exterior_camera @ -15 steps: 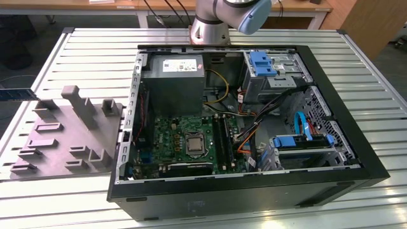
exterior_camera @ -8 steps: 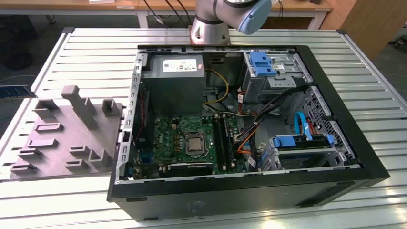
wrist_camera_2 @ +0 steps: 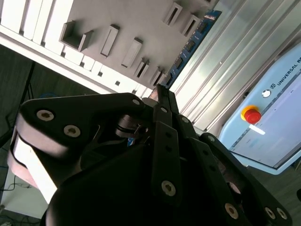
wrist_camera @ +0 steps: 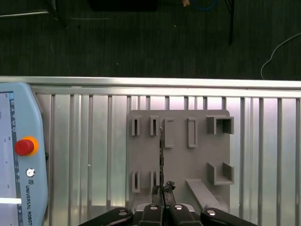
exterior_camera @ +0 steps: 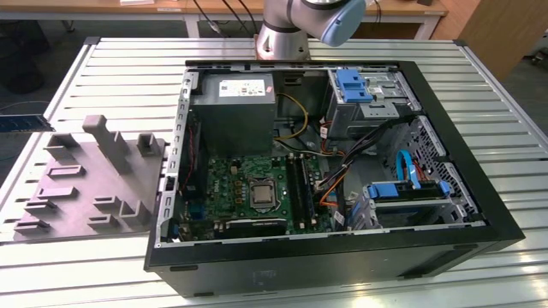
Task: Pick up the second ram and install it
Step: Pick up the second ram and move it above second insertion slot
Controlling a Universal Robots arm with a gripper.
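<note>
Line of printed lettering on pale blue pendant casing [wrist_camera: 35,117], beside its red button [wrist_camera: 23,146], white label on power supply [exterior_camera: 244,88] at far end of case, print too small to read.

A long silver table [exterior_camera: 120,64] with ridges stands in the middle; a wooden desk [exterior_camera: 86,8] stands past its far edge; the floor [wrist_camera: 141,42] is dark, with thin wires [wrist_camera: 281,47] lying on it; light shines off the table.

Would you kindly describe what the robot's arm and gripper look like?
The arm is a silver-grey tube with a light-blue joint cap. The gripper is matte black, built of jointed link bars that taper toward the tip, studded with silver screws.
</note>
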